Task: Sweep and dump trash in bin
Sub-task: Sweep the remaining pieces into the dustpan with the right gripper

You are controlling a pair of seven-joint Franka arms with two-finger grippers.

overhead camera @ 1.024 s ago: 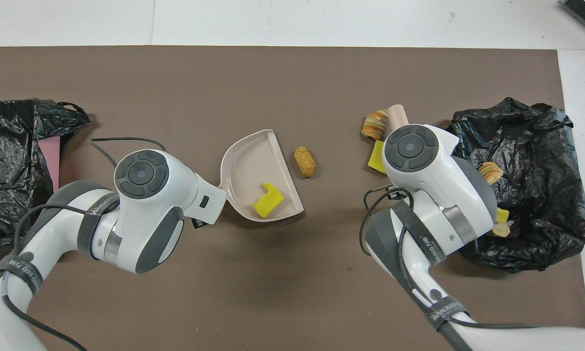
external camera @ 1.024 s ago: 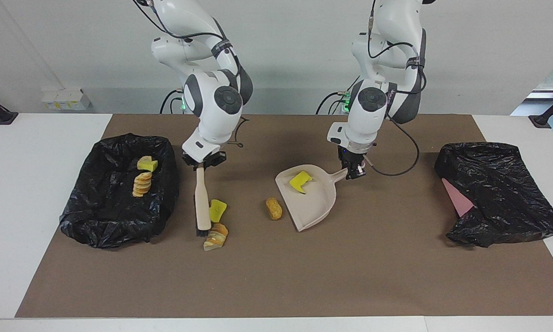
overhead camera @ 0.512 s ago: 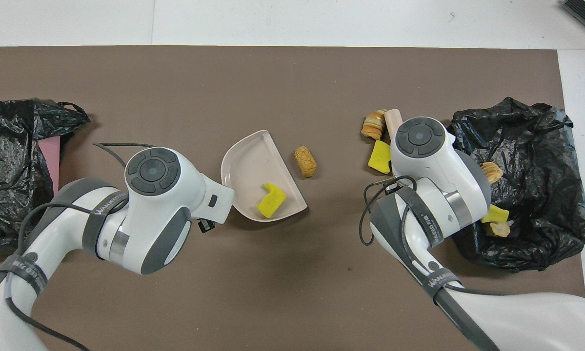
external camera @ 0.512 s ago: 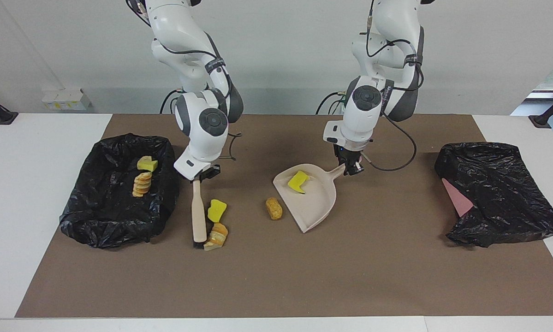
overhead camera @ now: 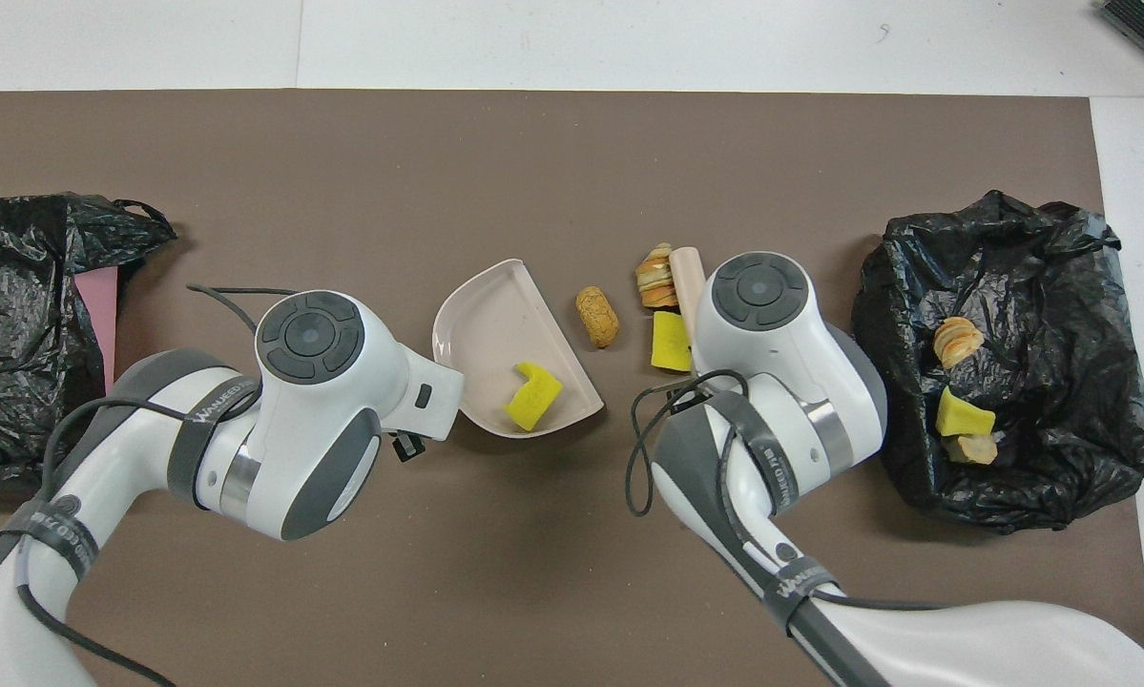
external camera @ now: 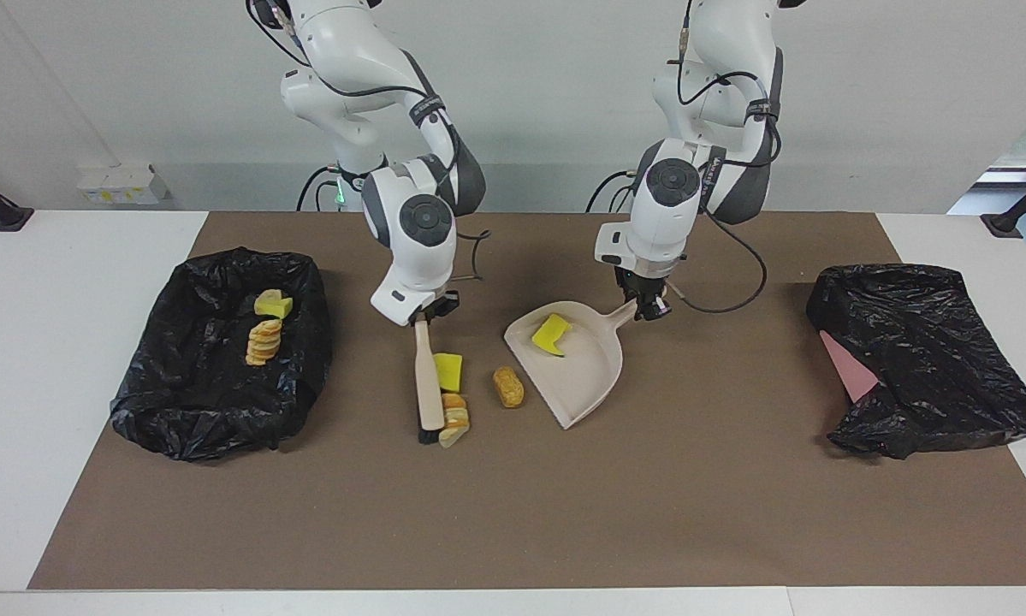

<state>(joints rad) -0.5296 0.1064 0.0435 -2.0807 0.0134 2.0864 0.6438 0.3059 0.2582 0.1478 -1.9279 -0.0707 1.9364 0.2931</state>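
Note:
My right gripper [external camera: 420,316] is shut on the handle of a beige brush [external camera: 428,381] whose dark bristles rest on the mat. Touching the brush on the dustpan's side are a yellow wedge [external camera: 448,371] and a stack of bread-like slices [external camera: 453,419]. An orange-brown lump [external camera: 507,387] lies between them and the dustpan's mouth. My left gripper [external camera: 647,308] is shut on the handle of the beige dustpan [external camera: 585,385], which holds a bright yellow chunk [external camera: 551,334]. The bin [external camera: 162,411], lined with a black bag, sits at the right arm's end with several trash pieces [external camera: 263,340] in it.
A crumpled black bag [external camera: 932,368] with a pink sheet [external camera: 851,370] under it lies at the left arm's end of the brown mat [external camera: 513,513]. From above, both wrists cover the grippers, and the brush tip [overhead camera: 688,275] shows beside the bread slices [overhead camera: 655,278].
My right arm has swept the brush away from the bin toward the dustpan, pushing the yellow wedge and bread slices close to the orange-brown lump. The dustpan has shifted slightly.

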